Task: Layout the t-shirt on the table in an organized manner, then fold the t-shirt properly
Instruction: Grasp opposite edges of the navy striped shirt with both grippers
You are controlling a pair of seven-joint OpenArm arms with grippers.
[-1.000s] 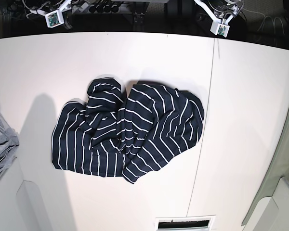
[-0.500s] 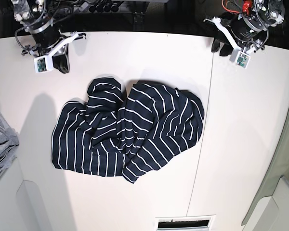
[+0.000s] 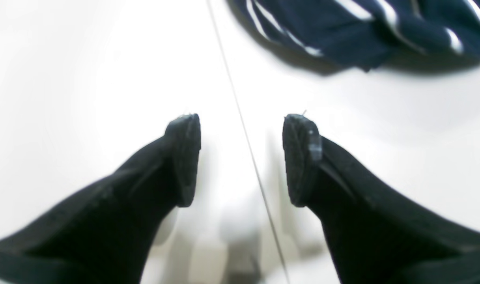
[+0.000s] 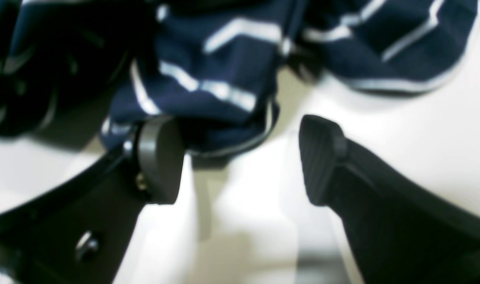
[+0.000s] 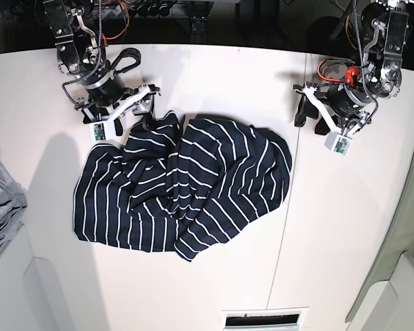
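The t-shirt (image 5: 183, 186) is lying crumpled at mid-table (image 5: 345, 227), and I am viewing a grey cloth (image 5: 1, 203) at the near left edge. Farther back, I am holding the right gripper (image 4: 240, 157) with jaws spread wide, empty, at the shirt's far hem. I am keeping the left gripper (image 3: 241, 157) half open and empty, straddling the seam line (image 3: 224, 71), apart from the fabric.

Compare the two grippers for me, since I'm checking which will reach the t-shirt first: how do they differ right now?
The right gripper is at the t-shirt, its fingers beside a crumpled edge; the left gripper hangs over bare table, clear of the fabric. The left straddles the table's dark seam; the right does not. Both are open and hold nothing.
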